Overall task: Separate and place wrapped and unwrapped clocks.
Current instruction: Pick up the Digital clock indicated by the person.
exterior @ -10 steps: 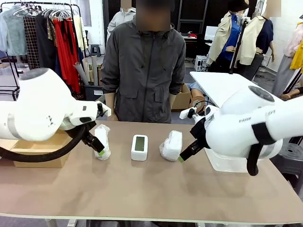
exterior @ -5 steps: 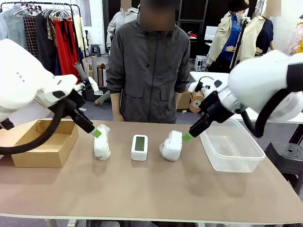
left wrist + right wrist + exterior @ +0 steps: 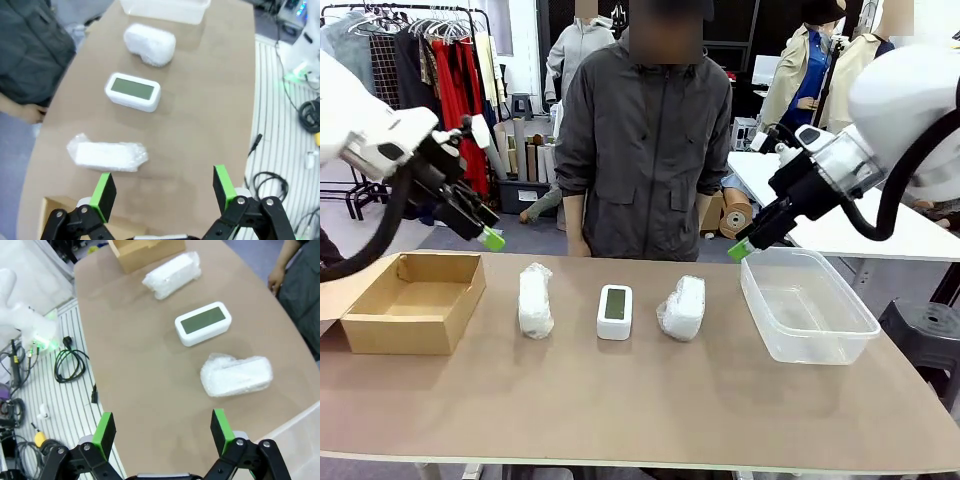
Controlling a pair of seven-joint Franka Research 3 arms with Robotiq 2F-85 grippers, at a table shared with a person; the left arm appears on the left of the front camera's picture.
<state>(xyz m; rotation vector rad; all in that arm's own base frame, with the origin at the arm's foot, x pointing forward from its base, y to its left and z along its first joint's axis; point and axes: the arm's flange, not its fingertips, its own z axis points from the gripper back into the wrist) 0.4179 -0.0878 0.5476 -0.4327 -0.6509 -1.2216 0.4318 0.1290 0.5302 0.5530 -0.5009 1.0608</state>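
Our left tool [image 3: 492, 238] has its green-padded fingers spread wide apart and holds nothing; it hangs in the air high above the far right corner of the cardboard box [image 3: 395, 335] at the left end of the tabletop [image 3: 640, 410]. Our right tool [image 3: 742, 250] is spread just as wide, also empty, high above the tabletop. Between box and tub we see a row on the tabletop: the left wrapped clock [image 3: 535, 300], the bare clock [image 3: 614, 311] screen up, the right wrapped clock [image 3: 682, 307], none touching, each apart from both tools
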